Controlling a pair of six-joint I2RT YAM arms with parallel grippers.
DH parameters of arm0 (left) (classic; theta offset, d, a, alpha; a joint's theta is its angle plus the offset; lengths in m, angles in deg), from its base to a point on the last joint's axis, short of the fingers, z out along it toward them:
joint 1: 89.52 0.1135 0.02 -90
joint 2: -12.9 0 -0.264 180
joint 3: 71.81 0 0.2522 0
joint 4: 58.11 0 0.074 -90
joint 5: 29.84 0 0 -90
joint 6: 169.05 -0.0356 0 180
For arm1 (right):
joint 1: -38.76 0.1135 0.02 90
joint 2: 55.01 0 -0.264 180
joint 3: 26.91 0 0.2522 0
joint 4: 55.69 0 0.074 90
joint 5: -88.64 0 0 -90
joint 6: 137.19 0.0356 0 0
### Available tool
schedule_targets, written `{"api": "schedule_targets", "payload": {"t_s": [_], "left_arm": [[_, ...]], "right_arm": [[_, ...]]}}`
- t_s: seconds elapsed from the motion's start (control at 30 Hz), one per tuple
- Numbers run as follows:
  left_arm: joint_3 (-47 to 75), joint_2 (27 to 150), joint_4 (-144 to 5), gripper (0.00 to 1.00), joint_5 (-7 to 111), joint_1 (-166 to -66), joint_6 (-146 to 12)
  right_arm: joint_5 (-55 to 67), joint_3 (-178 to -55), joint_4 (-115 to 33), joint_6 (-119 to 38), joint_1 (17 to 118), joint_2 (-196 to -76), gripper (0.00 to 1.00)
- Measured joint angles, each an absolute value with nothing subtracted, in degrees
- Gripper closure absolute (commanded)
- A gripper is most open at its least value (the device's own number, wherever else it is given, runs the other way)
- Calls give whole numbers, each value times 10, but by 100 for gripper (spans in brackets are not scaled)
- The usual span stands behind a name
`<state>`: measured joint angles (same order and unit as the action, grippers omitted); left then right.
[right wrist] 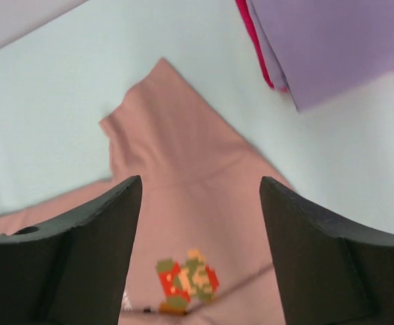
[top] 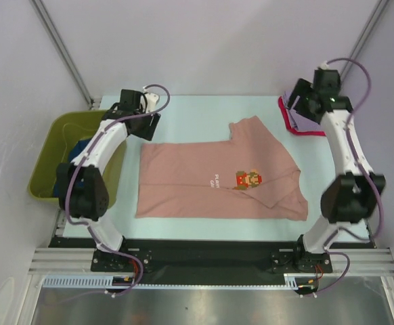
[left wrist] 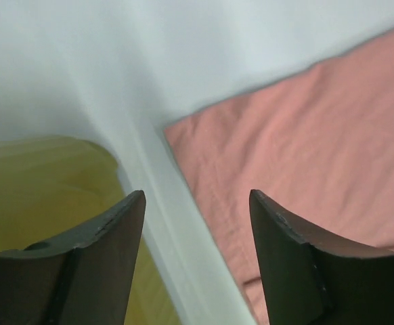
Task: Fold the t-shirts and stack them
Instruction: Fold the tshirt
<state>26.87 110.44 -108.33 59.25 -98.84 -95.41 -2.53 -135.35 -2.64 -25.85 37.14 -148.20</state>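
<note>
The salmon-pink t-shirt (top: 214, 179) lies spread on the table's middle, print up, one sleeve pointing to the far side; it also shows in the left wrist view (left wrist: 305, 156) and the right wrist view (right wrist: 183, 176). A folded lavender shirt (top: 304, 123) lies on a red shirt (top: 286, 114) at the far right, also seen in the right wrist view as lavender (right wrist: 325, 40) over red (right wrist: 251, 34). A dark blue shirt (top: 82, 147) lies in the tub. My left gripper (top: 149, 123) is open above the pink shirt's far left corner. My right gripper (top: 297, 101) is open above the stack.
An olive-green plastic tub (top: 51, 156) stands at the table's left edge, and its rim shows in the left wrist view (left wrist: 41, 196). Grey walls and slanted metal posts enclose the back. A black rail runs along the near edge.
</note>
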Motion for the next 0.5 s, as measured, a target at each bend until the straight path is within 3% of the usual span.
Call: {"api": "schedule_targets", "payload": {"t_s": [0.13, 0.23, 0.37, 0.5], "left_arm": [[328, 1220, -1094, 30, 616, -982, -913], [374, 1294, -1105, 31, 626, -972, -895], [397, 1349, -1107, 38, 631, -955, -885], [417, 1375, -1118, 42, 634, -944, -885]], "right_arm": [[-17, -1508, -3, -318, 393, -1671, 43], [-5, -1626, 32, -345, 404, -1804, 47], [-2, -1770, 79, -371, 421, -1954, 43], [-2, -1783, 98, -386, 432, -2002, 38]]}}
